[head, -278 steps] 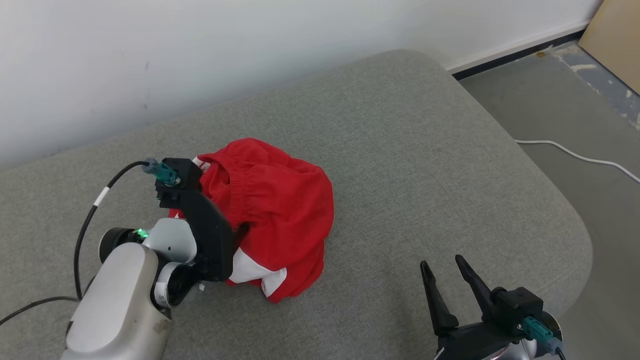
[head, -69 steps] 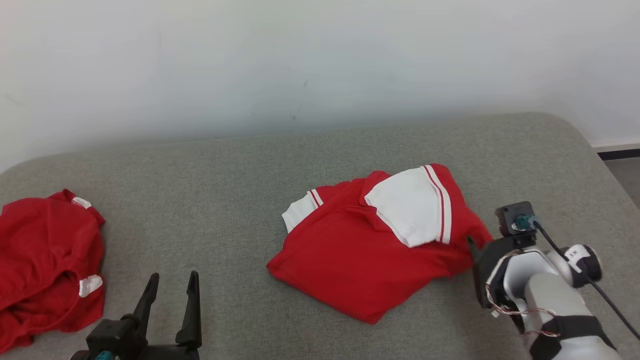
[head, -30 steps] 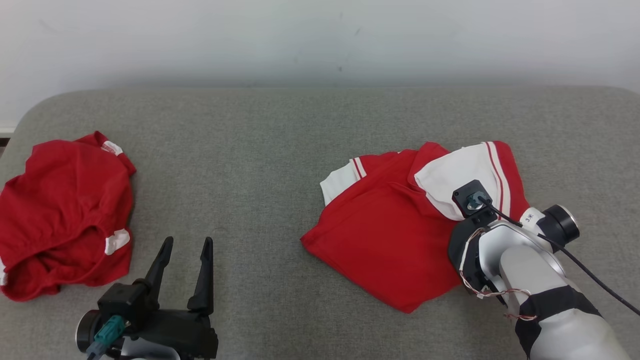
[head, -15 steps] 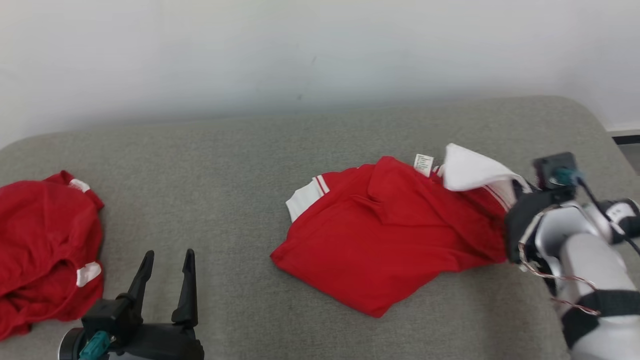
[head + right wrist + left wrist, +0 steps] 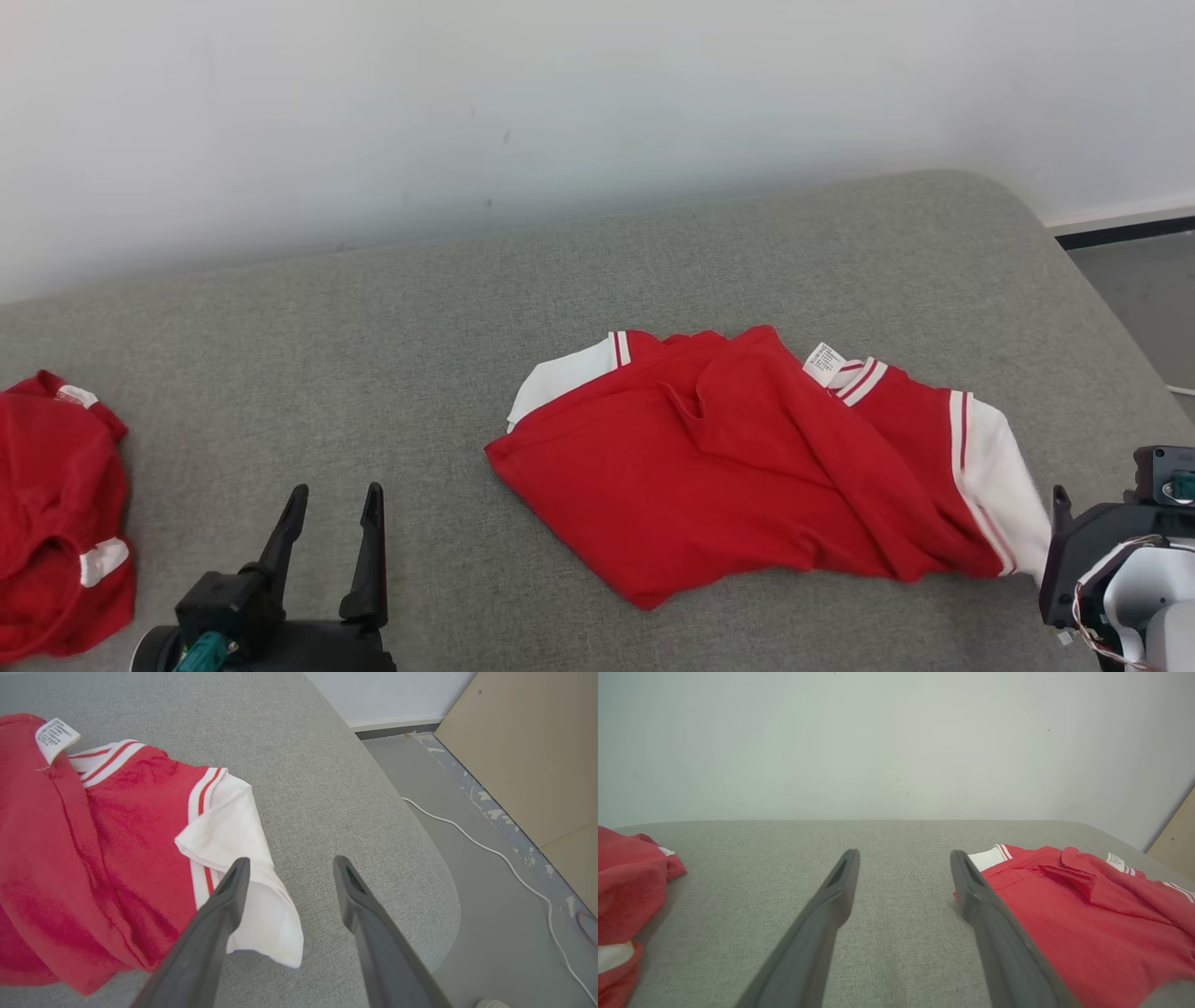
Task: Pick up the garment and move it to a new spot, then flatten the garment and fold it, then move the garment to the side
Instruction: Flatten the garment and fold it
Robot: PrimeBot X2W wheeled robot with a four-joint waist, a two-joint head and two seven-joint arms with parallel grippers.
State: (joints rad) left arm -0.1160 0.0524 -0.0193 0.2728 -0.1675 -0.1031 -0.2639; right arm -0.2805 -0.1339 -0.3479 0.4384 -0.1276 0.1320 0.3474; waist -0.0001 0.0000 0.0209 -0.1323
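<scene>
Flattening looks to be the step in hand: the garment lies mid-couch, creased, with one white sleeve stretched rightward. The right gripper is at that sleeve, jaws open and empty. The left gripper is open, well apart. Next, the far sleeve probably needs drawing flat.

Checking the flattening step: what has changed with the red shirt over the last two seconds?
The right end effector took the white sleeve that lay folded over the red shirt, pulled it out to the robot's right and let it go; it now stands open. The left end effector stayed open and idle; the other red garment stayed put.
</scene>
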